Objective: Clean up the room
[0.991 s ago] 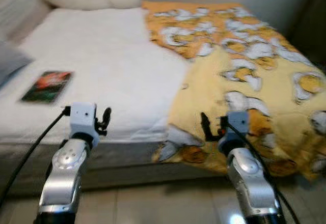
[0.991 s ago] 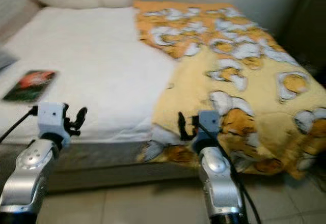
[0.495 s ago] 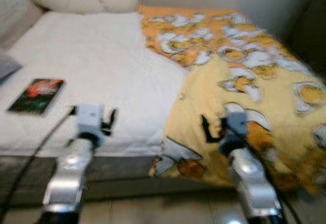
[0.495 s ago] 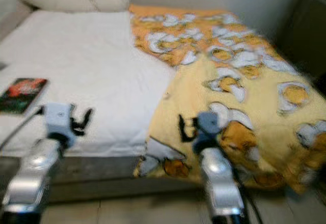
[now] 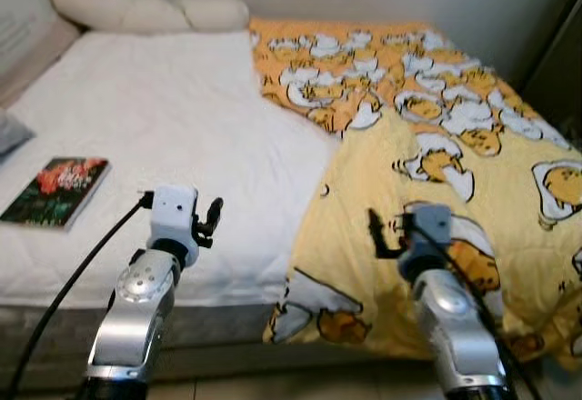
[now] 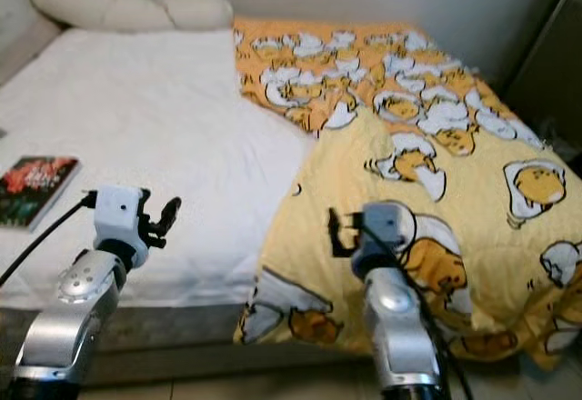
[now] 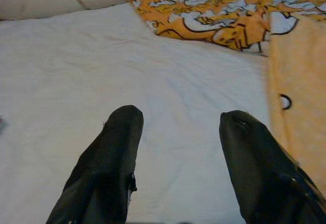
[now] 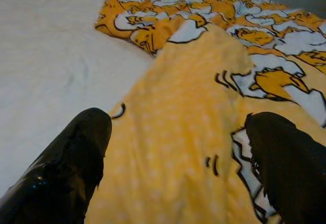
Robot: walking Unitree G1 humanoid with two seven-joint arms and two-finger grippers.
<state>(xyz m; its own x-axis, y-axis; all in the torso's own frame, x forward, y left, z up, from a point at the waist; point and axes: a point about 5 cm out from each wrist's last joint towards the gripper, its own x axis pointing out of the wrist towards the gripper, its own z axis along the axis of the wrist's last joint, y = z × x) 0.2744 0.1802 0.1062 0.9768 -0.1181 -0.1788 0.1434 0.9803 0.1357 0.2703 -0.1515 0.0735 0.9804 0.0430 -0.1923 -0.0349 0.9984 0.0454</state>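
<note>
Right now you face a bed (image 5: 182, 118) with a white sheet; a yellow blanket (image 5: 436, 136) with a cartoon print covers its right half and hangs over the front edge. Your left pincer (image 7: 178, 127) hovers over the white sheet near the front edge, fingers (image 7: 109, 158) spread and holding nothing. Your right pincer (image 8: 178, 127) hangs over the blanket's folded edge, also spread and empty. A book (image 5: 56, 191) lies flat on the sheet, well left of the left pincer. Pillows (image 5: 145, 14) sit at the head.
</note>
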